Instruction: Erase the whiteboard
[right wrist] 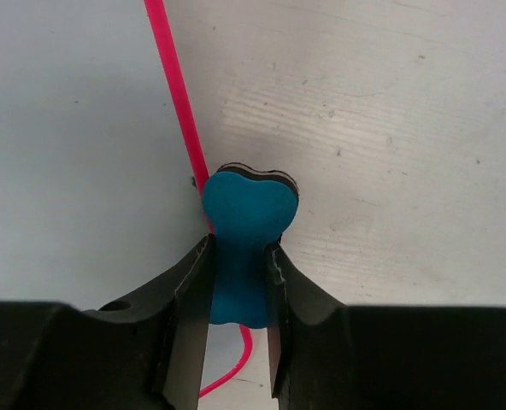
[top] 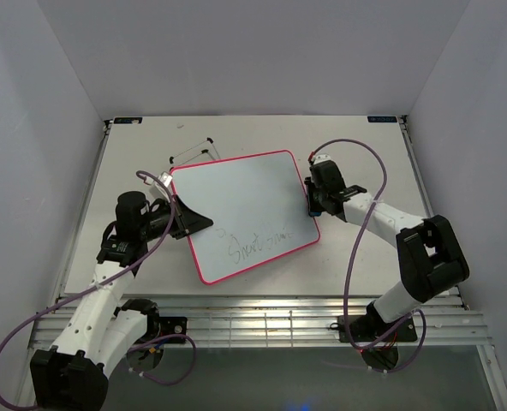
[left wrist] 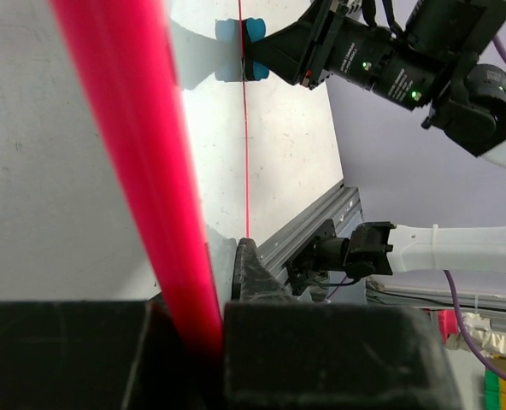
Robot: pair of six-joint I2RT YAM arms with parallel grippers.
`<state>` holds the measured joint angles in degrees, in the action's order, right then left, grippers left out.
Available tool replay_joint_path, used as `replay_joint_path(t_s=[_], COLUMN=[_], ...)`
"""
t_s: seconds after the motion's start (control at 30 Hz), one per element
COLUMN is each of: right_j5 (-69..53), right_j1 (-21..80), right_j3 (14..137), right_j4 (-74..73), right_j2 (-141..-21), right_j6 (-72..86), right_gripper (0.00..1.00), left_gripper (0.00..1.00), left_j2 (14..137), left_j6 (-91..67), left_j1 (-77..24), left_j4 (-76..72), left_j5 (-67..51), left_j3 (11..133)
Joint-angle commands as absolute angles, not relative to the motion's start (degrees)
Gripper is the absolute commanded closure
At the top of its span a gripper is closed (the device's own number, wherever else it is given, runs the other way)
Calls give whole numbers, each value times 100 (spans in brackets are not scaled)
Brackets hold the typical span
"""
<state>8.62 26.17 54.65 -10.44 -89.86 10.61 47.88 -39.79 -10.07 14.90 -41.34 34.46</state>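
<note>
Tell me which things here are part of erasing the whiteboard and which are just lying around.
Part of the job:
- whiteboard, dark writing near its lower edge
- blue eraser, clamped in the right hand at the board's right edge
- left hand, shut on the board's pink frame

Lying about:
- small clear stand behind the board
- table

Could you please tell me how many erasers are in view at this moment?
1. The blue eraser is clamped in the right tool, at the right edge of the whiteboard. No other shows; one could be hidden beneath the board.
</note>
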Motion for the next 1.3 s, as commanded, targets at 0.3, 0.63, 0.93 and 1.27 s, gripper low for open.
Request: replay_joint_path(t_s=[0.3,0.63,0.93,1.27], right_j5=[-280,-254,304,1916], right_j1=[4306,4114,3315,2725], right_j3=[5160,4729,4229,3762], right_j4=[509,422,-693,-2109], right_j2=[-8921,-8624,-6980,-6293], right_j6=[2531,2417,2346,3128], right_gripper=[92,92,47,10], left_gripper=[100,100,100,100], left_j2=[4904,4922,4668,4869], left_j6=[-2566,-2575,-2610,-2610], left_j1=[-1310,-1310,-1310,-1310], left_j4=[1512,1652,1872,1969], left_j5=[-4315,-3983,-3340,-3252], left_j3=[3401,3445,3507,3551])
